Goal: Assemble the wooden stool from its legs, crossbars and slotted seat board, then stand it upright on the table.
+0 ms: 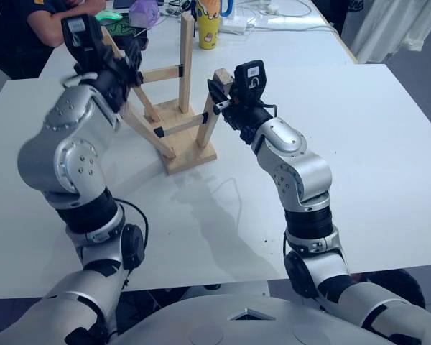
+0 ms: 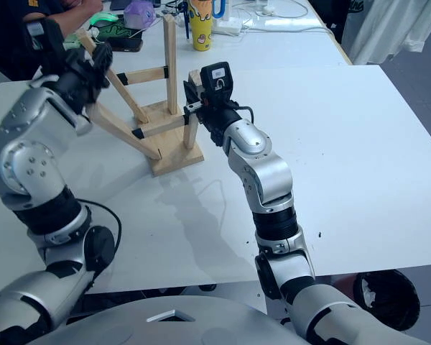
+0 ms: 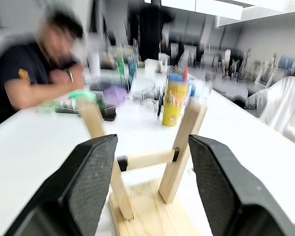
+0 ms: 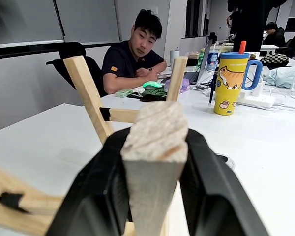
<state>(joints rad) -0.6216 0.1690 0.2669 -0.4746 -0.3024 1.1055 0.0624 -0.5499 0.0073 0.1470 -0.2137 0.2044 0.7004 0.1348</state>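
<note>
R gripper (image 1: 219, 90) clamped on a leg (image 4: 155, 142) top of upside-down stool (image 1: 174, 108); L gripper (image 1: 134, 68) jaws apart near crossbar (image 3: 147, 160); seat board (image 1: 190, 154) flat on table (image 1: 359, 144).

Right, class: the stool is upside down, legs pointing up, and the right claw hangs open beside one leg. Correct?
No: the right claw is shut on the top end of one leg, as the right wrist view shows. The stool is indeed upside down, legs up.

Head eyes look down; wrist cameras near stool (image 1: 181, 128).
</note>
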